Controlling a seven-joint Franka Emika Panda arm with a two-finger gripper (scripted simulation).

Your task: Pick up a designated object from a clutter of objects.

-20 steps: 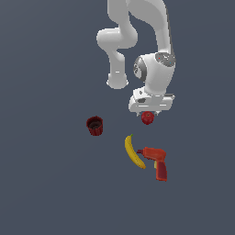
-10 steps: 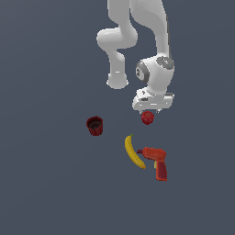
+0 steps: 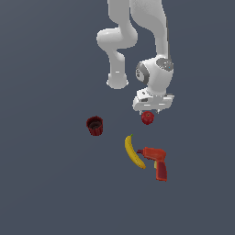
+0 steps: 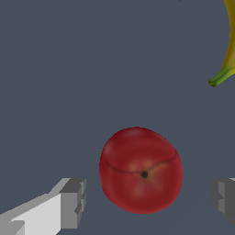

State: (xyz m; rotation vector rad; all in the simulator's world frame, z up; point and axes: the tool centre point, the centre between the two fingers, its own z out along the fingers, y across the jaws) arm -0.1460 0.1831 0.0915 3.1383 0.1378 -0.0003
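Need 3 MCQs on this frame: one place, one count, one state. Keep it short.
1. What lies between the claw's two grey fingers?
A. the dark red ribbed cup
B. the round glossy red apple
C. the yellow curved banana

2. How many loose items are in the exterior view?
A. two
B. four
C. six

3. The claw is:
A. open
B. shut on the red-orange pistol-shaped drill
C. out of view

Key:
1 B: the apple sits between the fingers.
2 B: apple, cup, banana, drill.
3 A: the claw shows gaps on both sides of the apple.

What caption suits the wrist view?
Open hand straddling a red apple, fingers clear of it, banana tip nearby.
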